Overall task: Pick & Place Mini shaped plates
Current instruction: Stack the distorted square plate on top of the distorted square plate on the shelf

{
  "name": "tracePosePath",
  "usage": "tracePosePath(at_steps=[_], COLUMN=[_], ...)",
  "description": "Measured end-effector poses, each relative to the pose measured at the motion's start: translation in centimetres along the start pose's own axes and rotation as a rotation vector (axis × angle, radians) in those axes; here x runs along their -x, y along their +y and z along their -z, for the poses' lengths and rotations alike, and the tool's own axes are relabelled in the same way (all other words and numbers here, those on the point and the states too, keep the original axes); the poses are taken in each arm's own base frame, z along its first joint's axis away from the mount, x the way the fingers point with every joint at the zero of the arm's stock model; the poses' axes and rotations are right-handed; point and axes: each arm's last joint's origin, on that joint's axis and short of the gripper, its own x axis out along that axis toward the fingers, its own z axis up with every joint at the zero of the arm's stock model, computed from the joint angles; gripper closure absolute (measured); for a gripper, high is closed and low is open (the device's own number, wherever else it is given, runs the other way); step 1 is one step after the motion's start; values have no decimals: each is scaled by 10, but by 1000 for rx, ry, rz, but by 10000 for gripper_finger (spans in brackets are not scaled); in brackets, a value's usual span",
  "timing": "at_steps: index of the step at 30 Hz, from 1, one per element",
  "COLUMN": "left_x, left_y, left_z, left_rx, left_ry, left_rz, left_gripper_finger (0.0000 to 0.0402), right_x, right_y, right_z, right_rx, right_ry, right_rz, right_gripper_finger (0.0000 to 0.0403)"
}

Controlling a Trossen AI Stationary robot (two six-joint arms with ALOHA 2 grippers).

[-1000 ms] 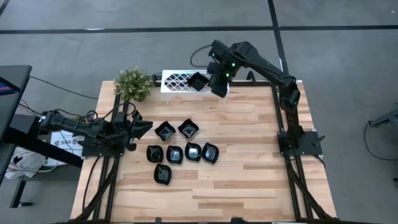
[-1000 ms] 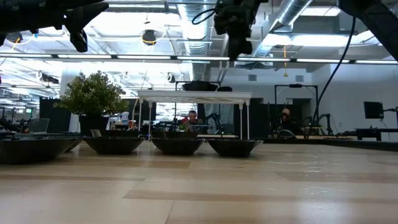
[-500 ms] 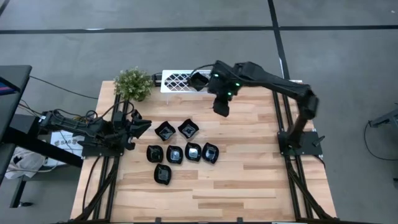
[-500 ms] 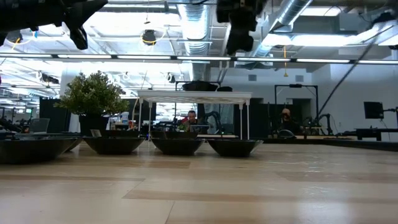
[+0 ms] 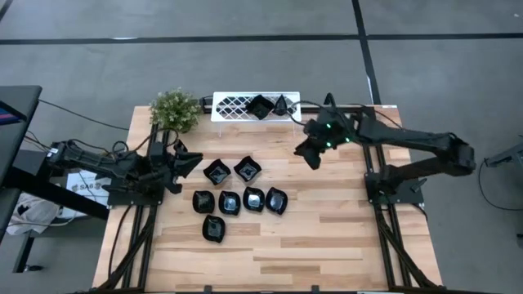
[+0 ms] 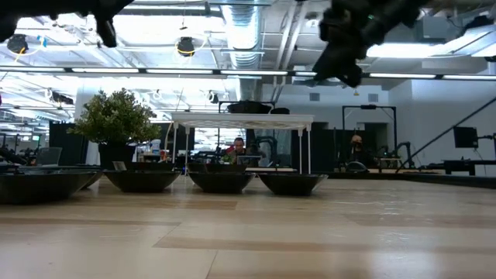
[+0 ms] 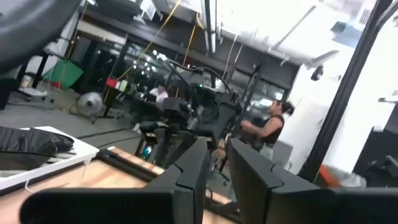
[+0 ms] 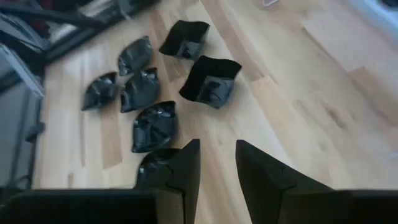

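White rack (image 5: 237, 106), two black plates (image 5: 260, 107) inside

My wooden table (image 5: 327, 229) carries seven black plates (image 5: 237, 196) around its centre, a white rack (image 5: 233, 106) at twelve o'clock, a plant (image 5: 175, 110) at eleven.

table (image 5: 327, 229): pale wood planks, smooth, faint sheen | mini shaped plates (image 5: 245, 192): glossy black, reflective | rack (image 5: 233, 104): white lattice, matt | plant (image 5: 175, 109): green, bushy, rough | my right gripper (image 8: 216, 163), fingers slightly parted: dark matt plastic | floor (image 5: 458, 49): grey, matt
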Motion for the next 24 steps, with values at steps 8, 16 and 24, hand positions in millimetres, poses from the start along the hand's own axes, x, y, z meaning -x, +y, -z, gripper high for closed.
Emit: tracePosePath(at_steps=[8, 16, 24], left_x=[-40, -67, -73], left_y=[-18, -14, 17], left_z=[5, 7, 9], left_rx=[-87, -88, -61], left_ry=[200, 596, 891], left_rz=[-48, -218, -354], left_gripper_finger=[334, 334, 334], right_x=[6, 19, 28], right_y=[-12, -16, -18], right_z=[52, 82, 99], right_rx=[-118, -144, -132], right_ry=[-190, -370, -491], right_rz=[-64, -125, -171], right_gripper_finger=[305, 305, 305])
